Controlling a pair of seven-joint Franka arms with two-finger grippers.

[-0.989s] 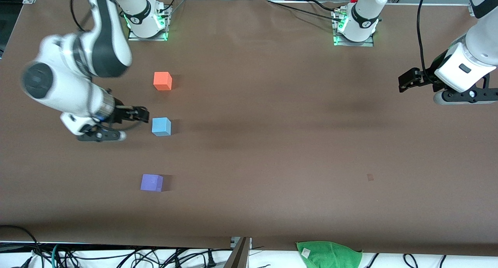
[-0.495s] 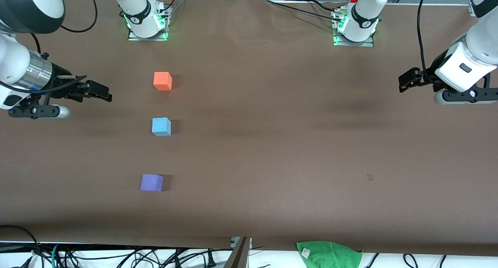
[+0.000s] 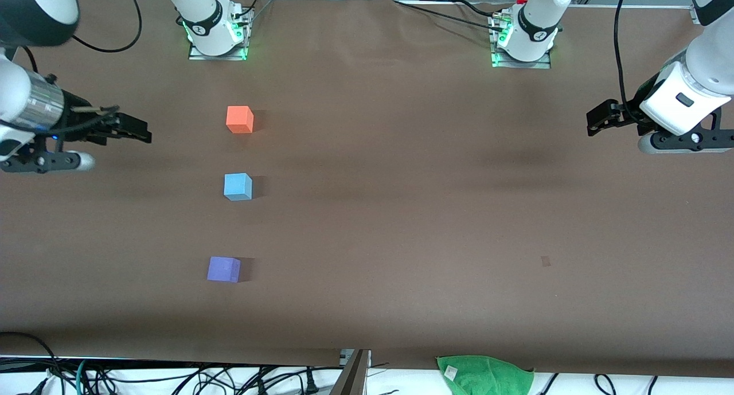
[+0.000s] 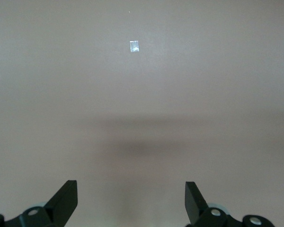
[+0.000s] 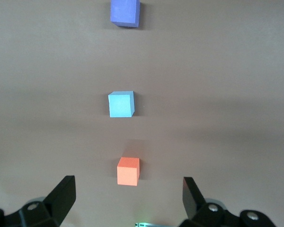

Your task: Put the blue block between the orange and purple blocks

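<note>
In the front view, the blue block [image 3: 237, 186] sat on the brown bench [image 3: 401, 211] between the orange block [image 3: 239, 119], farther from the camera, and the purple block [image 3: 223, 269], nearer it, each well apart. The right tool [image 3: 137, 132] hung over bare bench at the right arm's end, its arm cut off by the edge; the left tool [image 3: 593, 121] waited over the other end, seen side-on.

The left wrist view showed only fingertips [image 4: 66, 198] spread wide, empty, over bare bench and a small pale mark [image 4: 134, 46].

The right wrist view showed fingers [image 5: 64, 194] apart, holding nothing — all three blocks in a row, the purple one partly cropped.
</note>
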